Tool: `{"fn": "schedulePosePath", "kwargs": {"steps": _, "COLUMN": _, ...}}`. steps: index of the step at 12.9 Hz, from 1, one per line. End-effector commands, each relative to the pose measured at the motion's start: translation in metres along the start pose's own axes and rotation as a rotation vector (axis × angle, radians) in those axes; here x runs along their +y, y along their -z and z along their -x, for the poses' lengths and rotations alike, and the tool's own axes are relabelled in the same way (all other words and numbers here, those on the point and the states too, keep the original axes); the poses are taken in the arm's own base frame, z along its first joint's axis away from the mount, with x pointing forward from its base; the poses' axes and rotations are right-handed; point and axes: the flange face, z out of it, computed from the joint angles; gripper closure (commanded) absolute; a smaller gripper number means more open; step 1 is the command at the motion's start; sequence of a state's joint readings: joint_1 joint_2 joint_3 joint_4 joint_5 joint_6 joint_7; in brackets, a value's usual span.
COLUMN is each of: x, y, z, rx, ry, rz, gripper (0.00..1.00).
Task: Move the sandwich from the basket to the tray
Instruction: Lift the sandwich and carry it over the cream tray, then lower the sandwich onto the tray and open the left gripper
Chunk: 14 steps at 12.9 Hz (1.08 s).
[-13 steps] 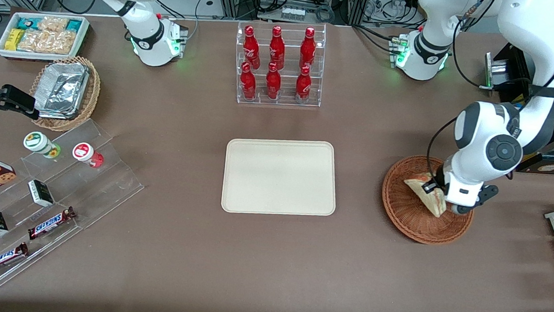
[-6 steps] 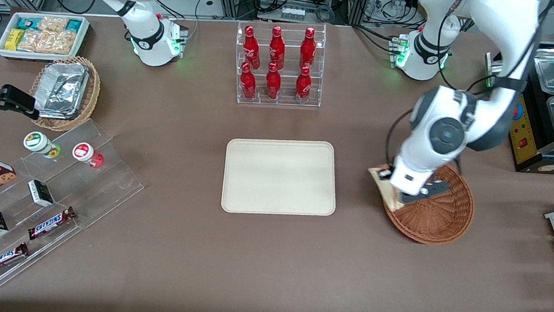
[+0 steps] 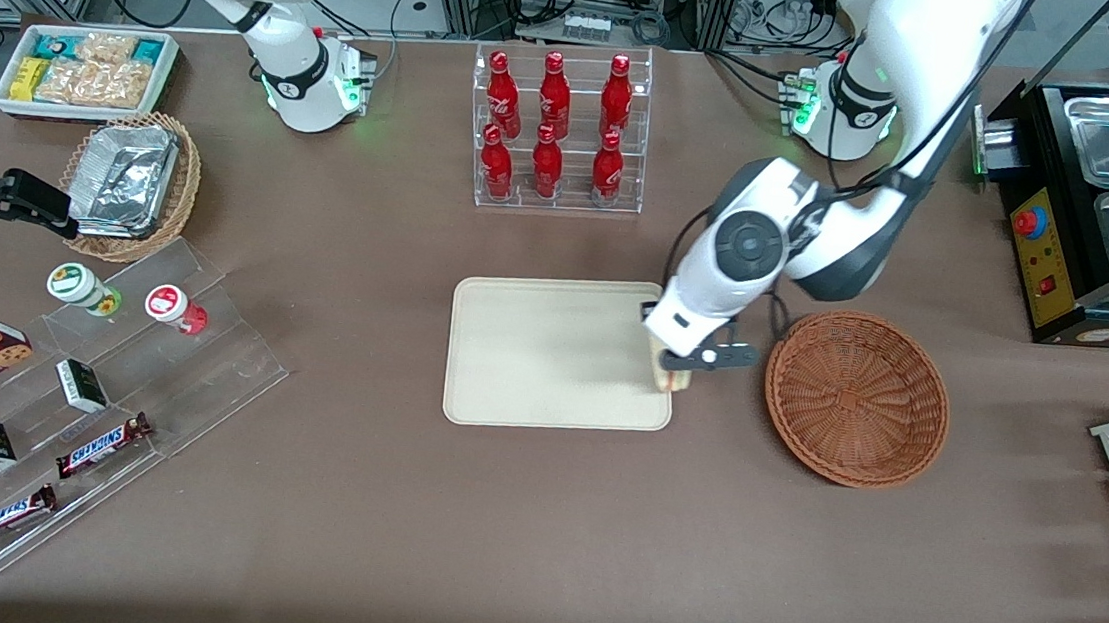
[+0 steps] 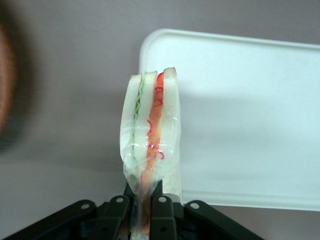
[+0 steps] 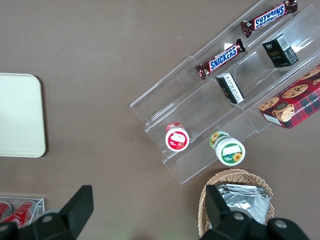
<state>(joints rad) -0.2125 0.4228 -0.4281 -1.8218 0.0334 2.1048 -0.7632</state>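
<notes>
The tray (image 3: 551,351) lies at table centre. At its 3 o'clock edge the gripper (image 3: 678,371) hangs, clamped on the sandwich (image 4: 150,145). The basket (image 3: 856,398) sits at 3 o'clock of both.

gripper (image 4: 142,212) black; sandwich (image 4: 150,140) pale bread with green and red-orange stripes; tray (image 3: 531,350) plain cream; basket (image 3: 856,398) reddish-brown weave.

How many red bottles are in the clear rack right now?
6. Farther row. Nearer row. None seem hidden. The gripper holds the sandwich over the tray edge.
</notes>
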Motion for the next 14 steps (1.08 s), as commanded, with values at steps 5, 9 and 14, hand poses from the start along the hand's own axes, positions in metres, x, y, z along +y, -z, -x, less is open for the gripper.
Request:
{"fn": "schedulePosePath", "kwargs": {"steps": 5, "x": 0.111, "y": -0.031, "z": 0.028, "rx": -0.013, "ry": -0.018, "rz": -0.031, "gripper": 1.00}}
{"fn": "schedulePosePath", "kwargs": {"steps": 9, "x": 0.134, "y": -0.046, "z": 0.027, "rx": 0.021, "ry": -0.033, "rz": -0.051, "gripper": 1.00}}
{"fn": "schedulePosePath", "kwargs": {"steps": 14, "x": 0.145, "y": -0.059, "z": 0.004, "rx": 0.020, "ry": -0.015, "rz": -0.103, "gripper": 1.00}}
